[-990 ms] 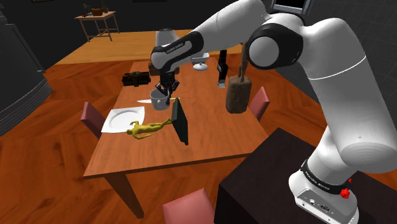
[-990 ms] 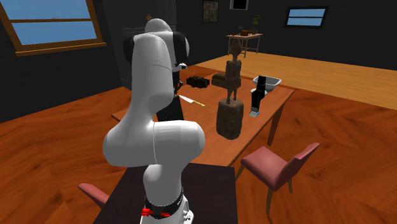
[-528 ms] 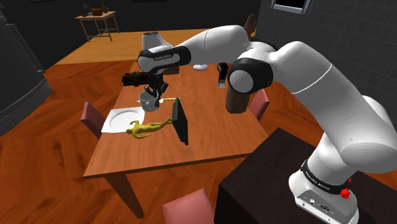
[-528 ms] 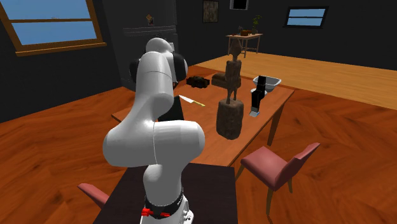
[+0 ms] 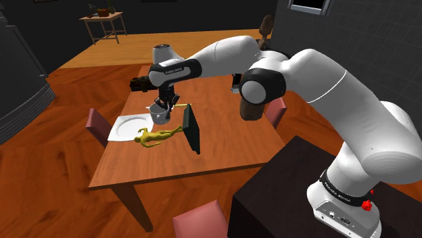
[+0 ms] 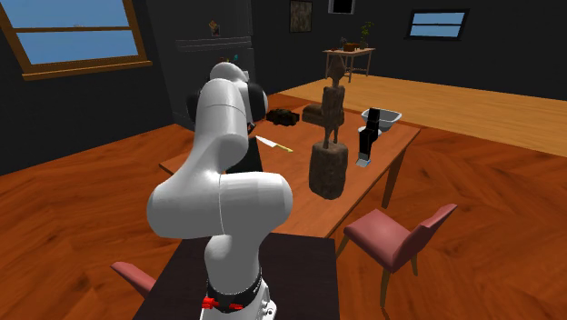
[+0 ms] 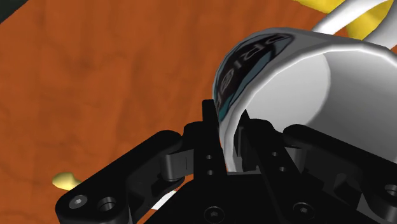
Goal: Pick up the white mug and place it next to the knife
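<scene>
My gripper [image 5: 163, 103] is shut on the rim of a white mug [image 5: 161, 115] with a dark lettered band. The mug hangs low over the wooden table [image 5: 223, 145], between a white plate [image 5: 127, 127] and an upright dark frame [image 5: 192, 128]. In the wrist view one black finger [image 7: 212, 137] is outside the mug [image 7: 299, 83] wall and the other is inside it, with my gripper [image 7: 228, 145] clamped on the rim. I cannot tell whether the mug touches the table. The knife [image 6: 273, 143], with a white blade and yellow handle, lies on the table just beyond the mug.
A yellow figurine [image 5: 157, 136] lies beside the plate. A brown statue [image 5: 253, 101] stands at the table's right edge, and a black box [image 5: 140, 83] sits at the far end. Red chairs [image 5: 99, 124] flank the table. A grey tray [image 6: 382, 115] and a black bottle [image 6: 367, 144] are further along.
The arm has stretched out and lowered. The mug, still clasped, has gone slightly to the shoulder view's left and down toward the table by the plate's edge.
</scene>
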`<act>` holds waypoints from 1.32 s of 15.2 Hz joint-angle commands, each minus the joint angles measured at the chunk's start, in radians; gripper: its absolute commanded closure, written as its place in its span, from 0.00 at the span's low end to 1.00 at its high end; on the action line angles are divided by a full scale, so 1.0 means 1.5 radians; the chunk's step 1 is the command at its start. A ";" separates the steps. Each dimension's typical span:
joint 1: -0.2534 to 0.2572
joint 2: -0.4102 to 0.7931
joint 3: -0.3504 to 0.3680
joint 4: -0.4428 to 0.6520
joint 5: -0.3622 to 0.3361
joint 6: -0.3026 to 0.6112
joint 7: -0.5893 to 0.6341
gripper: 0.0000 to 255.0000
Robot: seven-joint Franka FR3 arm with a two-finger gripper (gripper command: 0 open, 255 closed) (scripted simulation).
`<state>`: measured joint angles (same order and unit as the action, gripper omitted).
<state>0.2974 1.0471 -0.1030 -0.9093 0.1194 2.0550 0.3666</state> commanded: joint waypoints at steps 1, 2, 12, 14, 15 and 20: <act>0.000 0.007 0.000 -0.005 0.001 0.012 -0.001 1.00; 0.000 0.012 0.001 -0.005 0.001 0.017 -0.001 1.00; -0.002 0.070 0.004 0.009 0.003 0.061 -0.002 1.00; -0.003 0.083 0.004 0.016 0.004 0.068 -0.002 1.00; -0.003 0.091 0.005 0.021 0.004 0.071 -0.002 1.00; -0.003 0.096 0.005 0.024 0.004 0.073 -0.002 1.00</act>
<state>0.2917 1.1869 -0.0969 -0.8735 0.1256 2.1650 0.3633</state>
